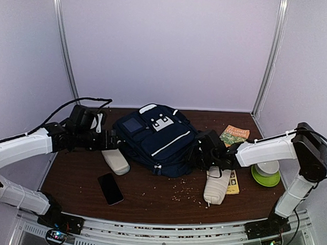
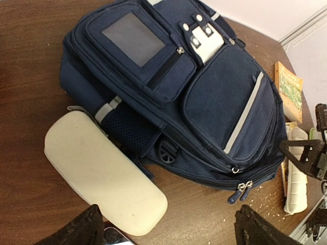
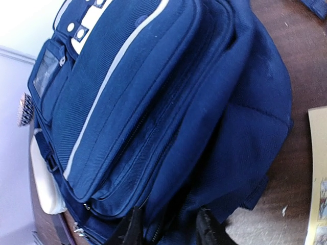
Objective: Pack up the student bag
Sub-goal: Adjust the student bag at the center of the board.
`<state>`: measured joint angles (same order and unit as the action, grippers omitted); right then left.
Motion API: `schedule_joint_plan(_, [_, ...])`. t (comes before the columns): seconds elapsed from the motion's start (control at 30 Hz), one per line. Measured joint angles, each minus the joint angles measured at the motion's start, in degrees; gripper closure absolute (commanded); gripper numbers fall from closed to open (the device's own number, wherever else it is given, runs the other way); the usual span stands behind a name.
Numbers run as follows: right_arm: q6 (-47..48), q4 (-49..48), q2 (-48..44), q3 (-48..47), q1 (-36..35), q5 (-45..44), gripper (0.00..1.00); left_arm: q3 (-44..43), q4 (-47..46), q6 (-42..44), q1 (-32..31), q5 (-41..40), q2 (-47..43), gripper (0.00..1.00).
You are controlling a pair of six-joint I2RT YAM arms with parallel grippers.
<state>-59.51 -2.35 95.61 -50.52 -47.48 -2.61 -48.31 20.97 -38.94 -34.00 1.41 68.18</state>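
Where the student bag [image 1: 152, 135] ends, right gripper [image 3: 166, 227] straddles its edge

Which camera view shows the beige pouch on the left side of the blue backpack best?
The left wrist view: the beige pouch lies whole and large in the foreground, beside the backpack. The top external view shows it small and far away. The right wrist view shows only a pale sliver of it behind the backpack.

left arm [image 1: 23, 147]: stretched low, reaching inward
left pincer [image 2: 166, 234]: jaws spread wide
right arm [image 1: 264, 150]: elbow raised; forearm reaching inward
right pincer [image 3: 168, 229]: jaws partly apart
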Motion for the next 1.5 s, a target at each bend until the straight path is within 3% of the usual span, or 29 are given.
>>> schedule_joint_plan(0.13, [1.7,1.86,1.77,-2.62,1.11,0.76,0.68,0.31,-0.02,-0.24,-1.73,1.18,2.64,0.1])
schedule_joint_plan(0.27, [3.52,4.15,2.45,-5.35,2.32,1.14,0.51,-0.07,0.04,-0.61,-3.87,1.81,6.14,0.11])
schedule_joint_plan(0.37, [4.37,5.64,2.14,-6.58,2.64,0.52,0.46,-1.18,0.26,-0.81,-4.55,1.88,8.52,0.12])
schedule_joint_plan(0.77, [5.57,11.58,-1.73,-8.31,2.78,-1.77,0.48,-3.89,0.15,-0.85,-4.59,1.75,11.06,0.12])
schedule_joint_plan(1.13, [4.22,11.89,6.8,-11.5,2.78,0.5,0.57,-3.89,0.17,-0.85,-4.59,1.31,11.54,0.12])
schedule_joint_plan(1.23, [3.76,11.8,7.34,-11.61,2.8,0.85,0.67,-3.89,0.17,-0.85,-4.59,1.18,11.5,0.12])
schedule_joint_plan(1.4, [3.98,12.46,8.37,-13.33,2.86,1.7,1.0,-3.89,0.17,-0.87,-4.59,1.07,11.5,0.12])
schedule_joint_plan(1.5, [5.16,13.44,8.57,-13.97,2.89,1.95,1.0,-3.89,0.15,-1.07,-4.59,1.11,11.5,0.12])
